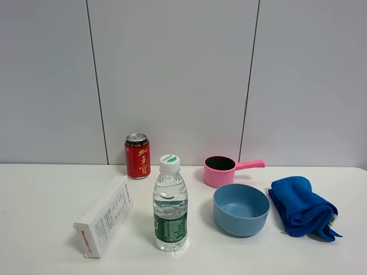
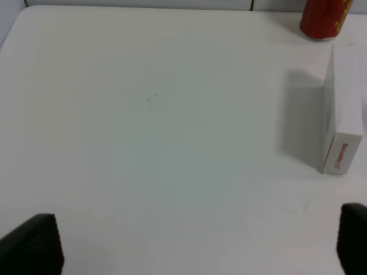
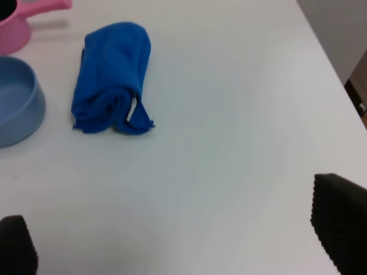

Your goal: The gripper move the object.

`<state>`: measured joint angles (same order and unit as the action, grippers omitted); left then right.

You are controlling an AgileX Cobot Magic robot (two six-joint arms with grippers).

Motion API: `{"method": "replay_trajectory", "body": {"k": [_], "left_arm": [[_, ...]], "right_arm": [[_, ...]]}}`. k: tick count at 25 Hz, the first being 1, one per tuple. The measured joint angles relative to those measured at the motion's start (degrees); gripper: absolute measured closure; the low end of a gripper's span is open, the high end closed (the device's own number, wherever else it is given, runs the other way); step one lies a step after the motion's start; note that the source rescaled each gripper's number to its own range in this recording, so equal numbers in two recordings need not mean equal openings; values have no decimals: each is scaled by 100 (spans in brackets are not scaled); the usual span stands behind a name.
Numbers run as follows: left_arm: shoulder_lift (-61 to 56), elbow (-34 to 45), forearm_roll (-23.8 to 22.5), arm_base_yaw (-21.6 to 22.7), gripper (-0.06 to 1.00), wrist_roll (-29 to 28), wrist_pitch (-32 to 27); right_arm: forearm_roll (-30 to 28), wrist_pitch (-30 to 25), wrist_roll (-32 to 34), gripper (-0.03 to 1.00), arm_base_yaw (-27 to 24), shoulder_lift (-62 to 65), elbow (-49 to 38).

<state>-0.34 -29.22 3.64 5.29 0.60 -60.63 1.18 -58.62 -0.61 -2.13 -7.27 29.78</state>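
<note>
On the white table [image 1: 34, 195] stand a red drink can [image 1: 137, 156], a clear water bottle [image 1: 170, 204] with a green label, a pink saucepan [image 1: 222, 170], a blue bowl [image 1: 241, 209], a folded blue cloth [image 1: 301, 207] and a white box [image 1: 105, 216] lying on its side. Neither arm shows in the exterior high view. My left gripper [image 2: 198, 243] is open and empty over bare table, with the white box [image 2: 342, 109] and the can [image 2: 324, 17] off to one side. My right gripper [image 3: 183, 238] is open and empty, with the blue cloth [image 3: 112, 77] ahead of it.
A grey panelled wall [image 1: 172, 74] closes the back of the table. The right wrist view shows the bowl [image 3: 17, 100], the pink saucepan [image 3: 20, 26] and the table's right edge [image 3: 327, 57], with floor beyond it.
</note>
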Motion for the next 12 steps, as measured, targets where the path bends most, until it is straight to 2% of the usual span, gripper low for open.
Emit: {"method": "replay_trajectory", "body": {"k": [3, 12], "left_arm": [[0, 0, 0, 0, -6, 0, 0], [0, 0, 0, 0, -6, 0, 0]], "right_arm": [[-60, -165, 0, -3, 0, 46, -37], [-60, -191, 0, -3, 0, 176, -121]]}}
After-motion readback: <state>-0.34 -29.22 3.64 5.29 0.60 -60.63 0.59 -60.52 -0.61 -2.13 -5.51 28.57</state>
